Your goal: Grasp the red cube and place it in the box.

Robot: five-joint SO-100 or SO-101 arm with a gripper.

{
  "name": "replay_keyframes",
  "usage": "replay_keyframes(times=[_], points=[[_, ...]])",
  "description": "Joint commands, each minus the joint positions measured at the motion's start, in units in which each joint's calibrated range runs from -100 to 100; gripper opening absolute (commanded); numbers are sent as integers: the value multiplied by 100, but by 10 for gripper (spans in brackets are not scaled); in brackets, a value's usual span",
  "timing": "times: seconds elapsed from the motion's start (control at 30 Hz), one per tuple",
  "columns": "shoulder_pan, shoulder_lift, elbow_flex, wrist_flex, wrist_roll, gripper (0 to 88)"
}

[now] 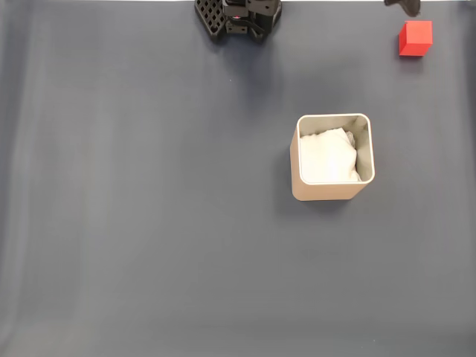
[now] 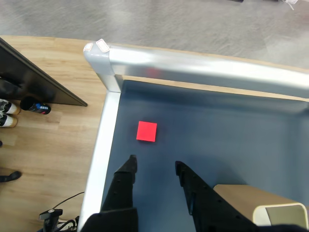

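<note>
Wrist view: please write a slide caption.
Open tool hovers short of the red cube on the blue-grey table.

Black printed arm, seen in pieces

At the far edge of the fixed view we see the arm's base (image 1: 238, 16) as a chunk of matte black plastic, its left part pierced by a lattice of small holes, with a tiny red spot near the middle that may be a lit indicator, though it is too small for us to be sure. In the wrist view the gripper (image 2: 154, 166) is the same matte black: two tapering fingers (image 2: 126, 175) with faceted, slightly ridged surfaces like printed plastic, the right one broader and blockier towards its root, the left one slimmer with a notched tip.
</note>
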Motion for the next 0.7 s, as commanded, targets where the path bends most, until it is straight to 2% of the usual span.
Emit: replay_keyframes(times=[0.0, 0.2, 0.37, 0.67], points=[[118, 116, -88, -410, -15, 261], [161, 445, -161, -730, -200, 312], [168, 618, -134, -927, -244, 323], [68, 929, 103, -1288, -694, 328]])
